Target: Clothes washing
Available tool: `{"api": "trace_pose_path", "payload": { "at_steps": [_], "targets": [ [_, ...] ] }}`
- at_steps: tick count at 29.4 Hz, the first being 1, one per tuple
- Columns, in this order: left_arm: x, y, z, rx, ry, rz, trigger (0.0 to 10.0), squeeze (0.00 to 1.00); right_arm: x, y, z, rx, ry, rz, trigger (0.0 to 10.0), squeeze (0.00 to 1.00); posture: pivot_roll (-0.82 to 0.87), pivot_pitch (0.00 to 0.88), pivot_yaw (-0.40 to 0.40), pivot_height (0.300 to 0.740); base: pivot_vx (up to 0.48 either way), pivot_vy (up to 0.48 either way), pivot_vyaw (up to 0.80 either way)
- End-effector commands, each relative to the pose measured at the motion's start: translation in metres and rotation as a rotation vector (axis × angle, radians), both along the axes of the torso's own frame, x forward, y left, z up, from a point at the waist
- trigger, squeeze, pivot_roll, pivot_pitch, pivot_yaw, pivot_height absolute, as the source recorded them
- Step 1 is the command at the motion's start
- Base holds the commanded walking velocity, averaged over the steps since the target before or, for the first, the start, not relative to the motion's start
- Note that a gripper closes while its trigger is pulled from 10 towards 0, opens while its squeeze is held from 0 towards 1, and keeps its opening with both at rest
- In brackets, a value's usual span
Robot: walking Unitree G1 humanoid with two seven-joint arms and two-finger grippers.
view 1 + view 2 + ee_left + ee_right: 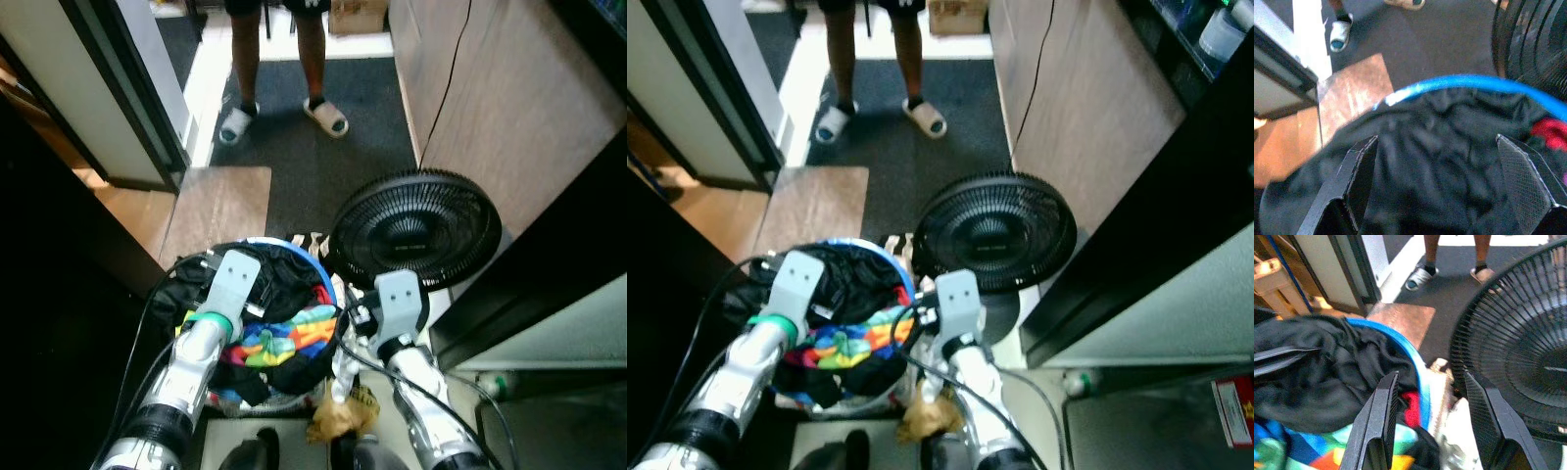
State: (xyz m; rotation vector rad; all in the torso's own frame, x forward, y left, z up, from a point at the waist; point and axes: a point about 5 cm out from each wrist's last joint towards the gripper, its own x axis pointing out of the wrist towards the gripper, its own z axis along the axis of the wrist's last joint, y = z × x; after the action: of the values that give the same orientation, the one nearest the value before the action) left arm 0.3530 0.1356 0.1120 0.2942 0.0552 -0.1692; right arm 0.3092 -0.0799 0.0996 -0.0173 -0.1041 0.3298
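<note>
No readable brand or writing anywhere; a red label [1232, 399] sits on a grey surface well right of the basket, text too small to read.

Laundry basket [326, 275], round with a blue rim, stands on the floor directly below the robot, heaped full. Top layer is dark black clothes [284, 269]; toward the robot lies a multicolour garment [279, 340] in green, yellow, orange and blue patches. A bit of red fabric [1410, 407] shows just inside the blue rim on the basket's right side.

Left gripper [1442, 183] hangs over the basket's left part, jaws spread wide with only black cloth beneath them, not pinching anything. Left wrist has a green band [209, 319].

Right gripper [1432, 423] is at the basket's right edge, jaws apart and released, straddling the blue rim between the clothes and the fan.

Black floor fan [415, 229], round grille, stands just right of the basket and slightly beyond it, nearly touching the rim. Crumpled white and tan items [343, 411] lie on the floor against the basket's near right side, what they are cannot be told.

Beyond the basket: dark carpet [333, 127], a brown mat [217, 206] to the left of it. A person stands on the far end of the carpet in slippers [326, 117] and socks, legs only. Wood-panel wall [490, 108] beyond the fan.
</note>
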Motion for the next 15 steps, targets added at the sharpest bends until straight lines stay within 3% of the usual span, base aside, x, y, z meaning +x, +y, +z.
{"api": "trace_pose_path", "payload": {
  "at_steps": [1, 8, 11, 15],
  "targets": [
    [-0.007, 0.007, -0.015, 0.000, 0.064, 0.018, 10.0, 0.00, -0.005, 0.004, -0.006, 0.009, 0.029, 0.010, 10.0, 0.00, 0.00, 0.336, 0.124, 0.740, 0.000, 0.000, 0.00],
    [-0.013, 0.025, -0.014, -0.013, 0.043, 0.076, 10.0, 0.00, 0.001, 0.004, 0.000, 0.010, 0.029, -0.003, 10.0, 0.00, 0.03, 0.287, 0.093, 0.740, 0.000, 0.000, 0.00],
    [-0.012, 0.026, -0.007, -0.042, 0.012, 0.093, 10.0, 0.00, 0.006, -0.002, 0.011, 0.017, -0.011, -0.020, 10.0, 0.00, 0.05, 0.185, 0.062, 0.740, 0.000, 0.000, 0.00],
    [-0.011, 0.029, -0.001, -0.061, -0.014, 0.108, 10.0, 0.00, 0.009, -0.006, 0.020, 0.020, -0.046, -0.034, 10.0, 0.00, 0.06, 0.134, 0.058, 0.740, 0.000, 0.000, 0.00]
  ]
}}
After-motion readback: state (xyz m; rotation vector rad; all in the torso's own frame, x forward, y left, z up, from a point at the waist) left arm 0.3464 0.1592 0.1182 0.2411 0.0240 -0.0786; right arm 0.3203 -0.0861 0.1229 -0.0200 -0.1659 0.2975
